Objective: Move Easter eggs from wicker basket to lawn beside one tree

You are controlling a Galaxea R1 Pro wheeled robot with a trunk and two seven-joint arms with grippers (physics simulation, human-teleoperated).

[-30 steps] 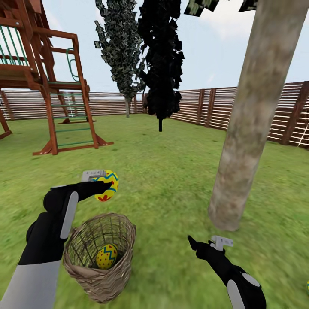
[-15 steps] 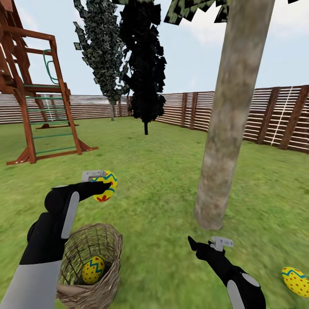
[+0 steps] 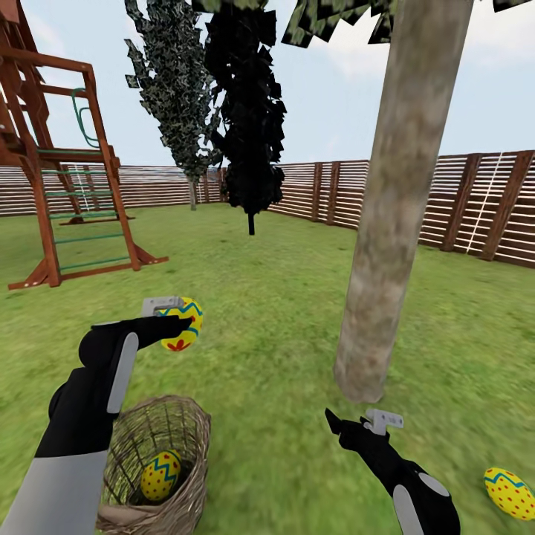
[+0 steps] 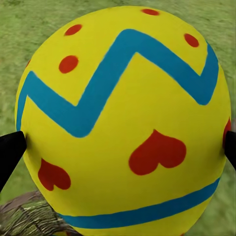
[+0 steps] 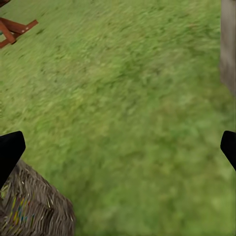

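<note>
View's swung right w/ my base, tree now nearer centre; left gripper clamped on egg, right gripper apart & empty, so drop-off's next.

Brightness: even, bright daylight; pale sky with thin haze.
Light source: diffuse, no clear direction.
Shadows: almost none on the lawn; the dark tree renders near black.
Glare: none.
Sharpness, head view: far fence crisp; near grass smeared and soft.
Sharpness, wrist views: egg sharp with clean paint edges; grass behind blurred.
Distortion: tree trunk leans, wide-angle stretch at edges.
</note>
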